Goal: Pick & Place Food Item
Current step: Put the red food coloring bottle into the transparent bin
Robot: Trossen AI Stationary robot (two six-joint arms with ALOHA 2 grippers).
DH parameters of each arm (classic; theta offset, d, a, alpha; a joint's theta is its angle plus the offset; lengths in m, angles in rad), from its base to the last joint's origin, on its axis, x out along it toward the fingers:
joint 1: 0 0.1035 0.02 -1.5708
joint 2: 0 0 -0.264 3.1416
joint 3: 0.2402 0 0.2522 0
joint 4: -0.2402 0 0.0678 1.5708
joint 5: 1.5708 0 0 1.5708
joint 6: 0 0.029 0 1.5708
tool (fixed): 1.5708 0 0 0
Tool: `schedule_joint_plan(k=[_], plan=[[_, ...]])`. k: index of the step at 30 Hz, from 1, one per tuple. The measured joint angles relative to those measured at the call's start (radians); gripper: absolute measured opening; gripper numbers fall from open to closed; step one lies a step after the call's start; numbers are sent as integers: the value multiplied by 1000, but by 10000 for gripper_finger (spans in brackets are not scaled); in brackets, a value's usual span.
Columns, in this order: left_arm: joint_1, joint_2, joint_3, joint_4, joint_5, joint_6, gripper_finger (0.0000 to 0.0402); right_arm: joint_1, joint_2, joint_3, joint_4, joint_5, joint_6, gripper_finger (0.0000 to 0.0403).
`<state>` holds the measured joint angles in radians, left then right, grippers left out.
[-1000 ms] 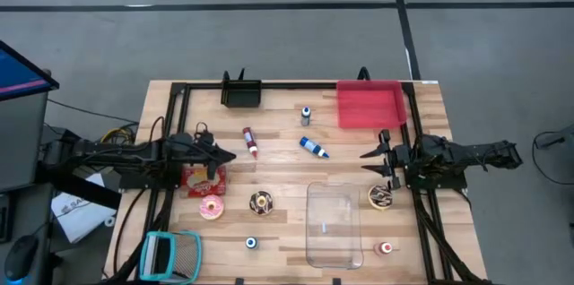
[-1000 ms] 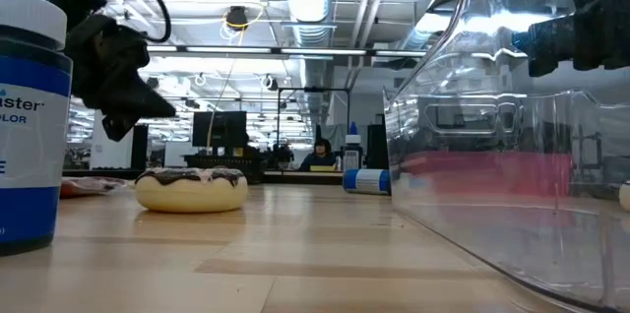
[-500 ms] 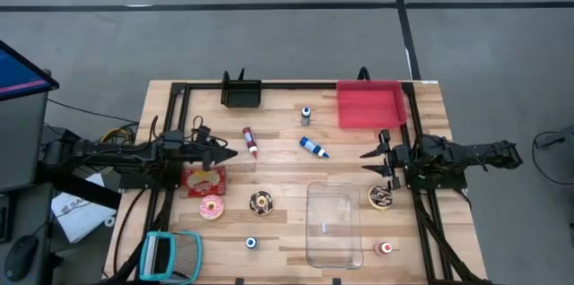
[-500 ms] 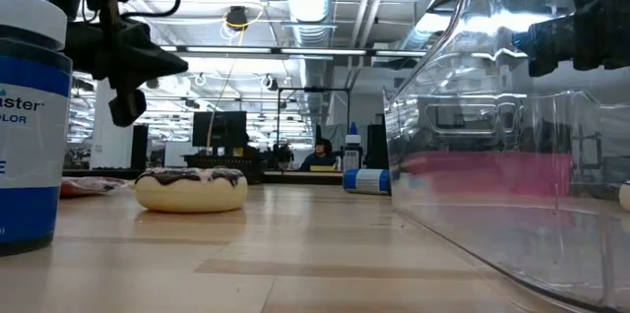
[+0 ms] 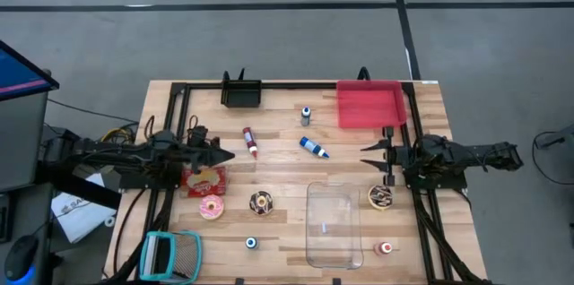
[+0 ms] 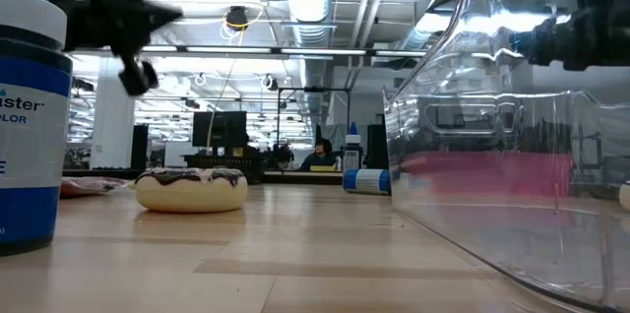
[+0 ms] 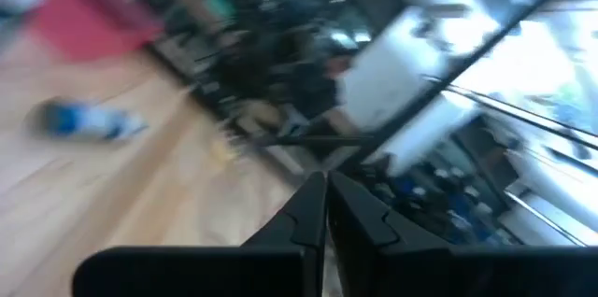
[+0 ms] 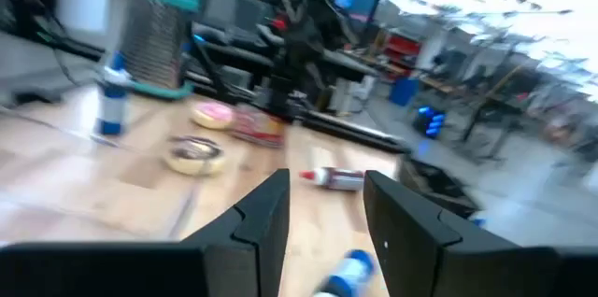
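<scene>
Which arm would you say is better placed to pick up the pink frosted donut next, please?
Probably the left. In the high view the left gripper hangs near the pink frosted donut, on its side of the table, but shut. The right gripper is open but waits across the table, beyond the clear container.

Grey floor (image 5: 269,34), black tape lines (image 5: 224,5)

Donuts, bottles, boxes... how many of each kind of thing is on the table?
Donuts: 3, pink, chocolate, chocolate-striped
Bottles and tubes: 5, red tube, blue tube, small upright bottle, blue-capped bottle, orange-capped bottle
Snack packet: 1
Trays and bins: 3, red tray, black bin, clear container
Grater: 1
Total: 13
</scene>
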<state>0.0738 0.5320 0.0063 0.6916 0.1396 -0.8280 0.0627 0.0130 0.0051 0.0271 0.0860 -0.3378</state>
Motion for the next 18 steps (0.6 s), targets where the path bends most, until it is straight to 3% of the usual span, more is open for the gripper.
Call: schedule_joint_plan(k=[4,10,13,18], plan=[[-33,0,0,115,-129,-14,8,-22,-1,0,4,5,-21,131],[-116,1,1,243,-323,2,8,-33,1,0,53,-16,96,131],[-148,3,31,250,-396,42,16,-10,-4,0,98,-68,476,131],[-172,61,127,168,-406,90,49,-4,7,0,260,68,821,131]])
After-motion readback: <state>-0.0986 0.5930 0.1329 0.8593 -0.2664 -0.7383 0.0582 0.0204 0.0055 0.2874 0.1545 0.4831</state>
